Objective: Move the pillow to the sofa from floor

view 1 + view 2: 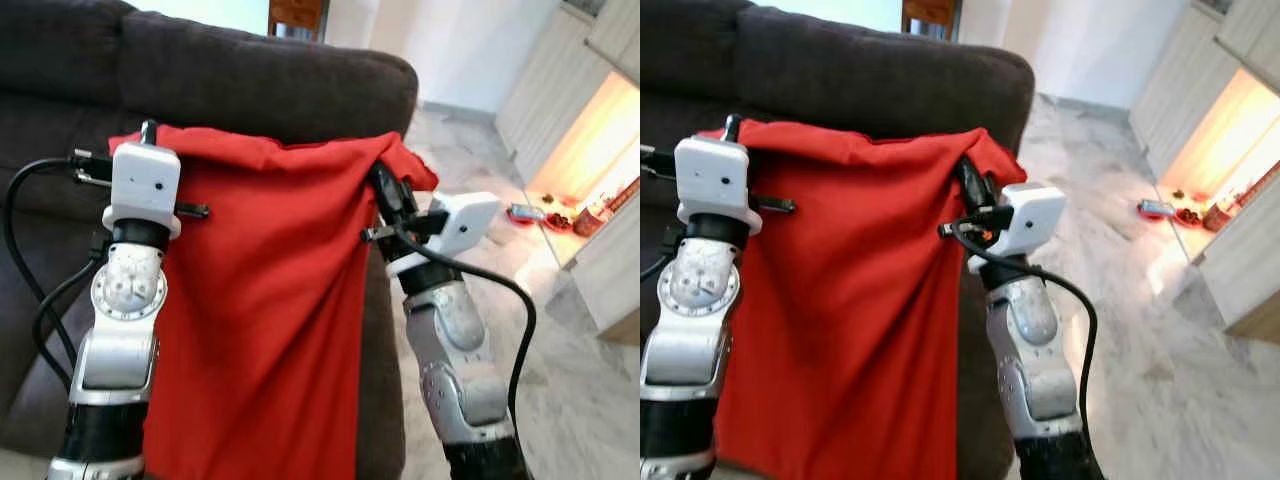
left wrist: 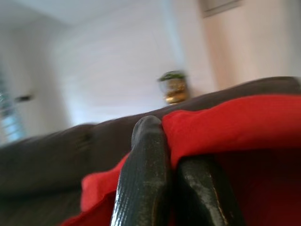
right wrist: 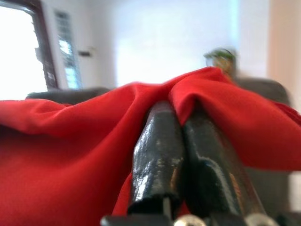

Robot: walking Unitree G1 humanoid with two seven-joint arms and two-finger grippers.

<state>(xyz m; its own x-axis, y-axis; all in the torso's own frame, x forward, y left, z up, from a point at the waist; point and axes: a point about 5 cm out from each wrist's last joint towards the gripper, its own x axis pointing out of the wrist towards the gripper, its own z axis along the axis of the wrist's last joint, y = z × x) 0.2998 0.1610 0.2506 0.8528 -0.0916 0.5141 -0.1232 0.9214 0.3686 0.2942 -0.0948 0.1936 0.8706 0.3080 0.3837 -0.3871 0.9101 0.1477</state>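
Hanging from both grippers, the red pillow (image 1: 260,300) droops in front of the dark sofa (image 1: 250,80), by its armrest. The left gripper (image 2: 162,136) and right gripper (image 3: 181,117) each pinch a top corner, fingers clamped on cloth.

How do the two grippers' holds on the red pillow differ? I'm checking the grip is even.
The left gripper pinches the pillow at its top left corner; the right gripper holds the top right corner, slightly lower. The left arm rises upright, the right leans inward. Both are shut on fabric before the sofa.
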